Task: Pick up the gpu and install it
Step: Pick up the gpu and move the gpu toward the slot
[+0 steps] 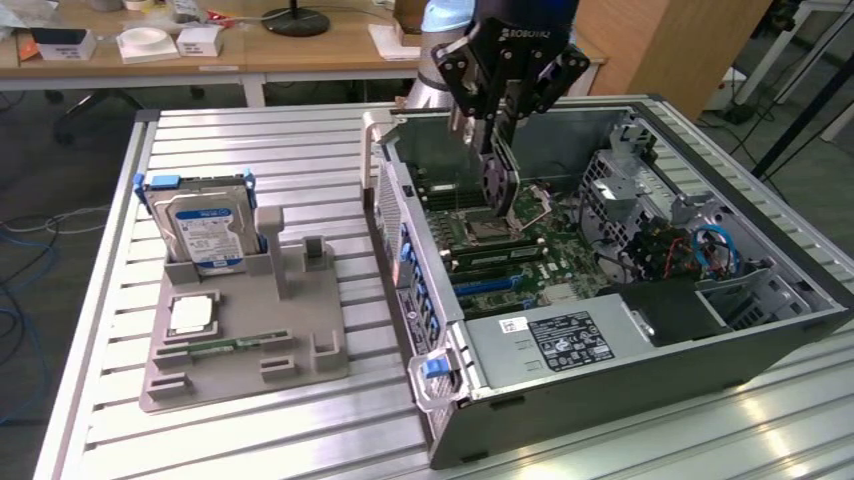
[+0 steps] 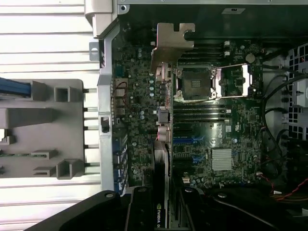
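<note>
Above the green board [image 1: 527,235] inside the big open grey computer box [image 1: 747,330], I hold the gpu [image 1: 503,185], a thin flat dark card with a pale metal bracket [image 2: 171,45] on one end. The card stands on its thin edge. Its long side runs across the box, and the bracket end points to the far wall in the exterior view. I cannot tell if it is level. My black gripper [image 1: 491,135] is partly closed, with both fingers pinching the card near the end away from the bracket.
</note>
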